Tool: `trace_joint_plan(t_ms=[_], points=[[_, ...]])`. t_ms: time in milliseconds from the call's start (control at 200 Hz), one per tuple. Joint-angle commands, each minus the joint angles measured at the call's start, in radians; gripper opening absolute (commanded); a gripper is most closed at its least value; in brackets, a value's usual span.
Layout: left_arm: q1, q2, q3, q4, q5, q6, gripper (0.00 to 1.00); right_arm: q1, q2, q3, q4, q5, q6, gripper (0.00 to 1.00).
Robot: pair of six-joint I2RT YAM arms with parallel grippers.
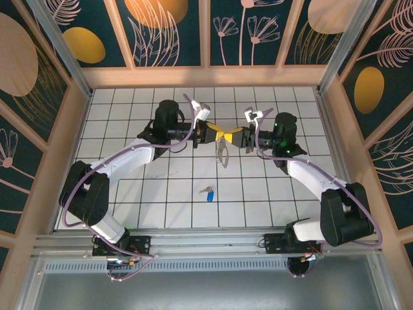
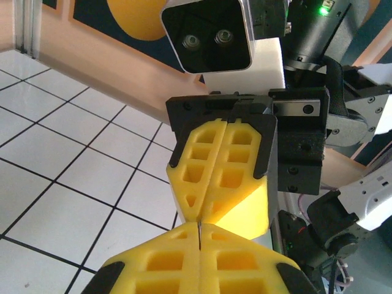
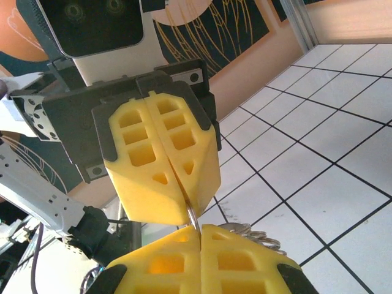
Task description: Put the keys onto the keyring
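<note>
My left gripper [image 1: 220, 134] and right gripper [image 1: 230, 135] meet tip to tip, both pinching the keyring [image 1: 222, 154].
It is a thin pale loop with jagged bits dangling; the blue-headed key [image 1: 208, 192] lies apart on the tiles [image 1: 161, 194].

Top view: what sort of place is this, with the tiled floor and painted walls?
Likely a robot test booth: a white gridded table boxed in by decorated panels, with left arm and right arm bolted at its near edge.
</note>
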Motion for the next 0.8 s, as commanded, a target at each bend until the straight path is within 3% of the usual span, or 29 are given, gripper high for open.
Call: trace_joint_plan(t_ms=[0,35,100,295,405,591,796], points=[[-0.011,-0.039,-0.001,0.073,-0.031,-0.065,0.17,0.013,-0.019,-0.032,0.152,0.077,0.069,0.0],[-0.01,-0.057,-0.018,0.105,-0.066,-0.095,0.22,0.012,-0.028,-0.052,0.183,0.099,0.089,0.0],[-0.011,-0.096,-0.06,0.174,-0.159,-0.16,0.44,0.014,-0.045,-0.084,0.231,0.144,0.121,0.0],[-0.011,-0.216,-0.211,0.335,-0.444,-0.339,0.66,0.021,-0.092,-0.155,0.341,0.236,0.193,0.0],[-0.01,-0.224,-0.254,0.383,-0.492,-0.416,0.67,0.026,-0.12,-0.185,0.403,0.271,0.228,0.0],[-0.01,-0.172,-0.313,0.543,-0.44,-0.538,0.67,0.054,-0.166,-0.227,0.523,0.314,0.285,0.0],[-0.011,-0.127,-0.334,0.688,-0.372,-0.616,0.6,0.114,-0.178,-0.204,0.55,0.331,0.289,0.0]])
